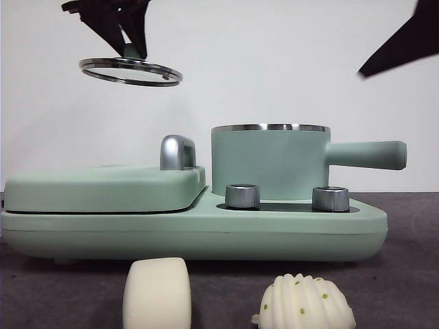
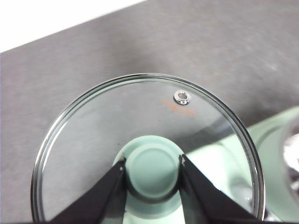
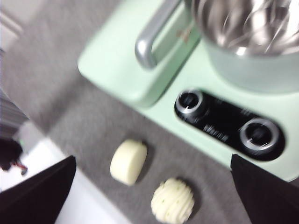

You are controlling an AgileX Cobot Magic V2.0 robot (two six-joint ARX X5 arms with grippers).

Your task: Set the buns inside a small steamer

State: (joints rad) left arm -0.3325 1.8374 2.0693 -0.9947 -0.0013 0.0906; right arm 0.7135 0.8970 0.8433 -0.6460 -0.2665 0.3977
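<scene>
Now the left gripper [image 1: 130,46] is hanging high above the flat griddle lid [image 1: 103,186], and its two black jaws are closing tightly on the green knob [image 2: 153,171] of the glass lid [image 2: 117,121], which is floating in the air, a little tilted. The small steamer [image 1: 269,161] is standing uncovered on the mint-green cooker base [image 1: 206,236], behind the two steel dials [image 1: 242,195], with its handle pointing to the side. Both buns are lying on the grey table [image 1: 411,288] in front of the base: the smooth bun [image 1: 157,293] and the pleated bun [image 1: 306,305], near each other but apart. The right gripper [image 3: 154,196] is moving quickly through the air, up at the right, with its jaws spread wide, holding nothing.
</scene>
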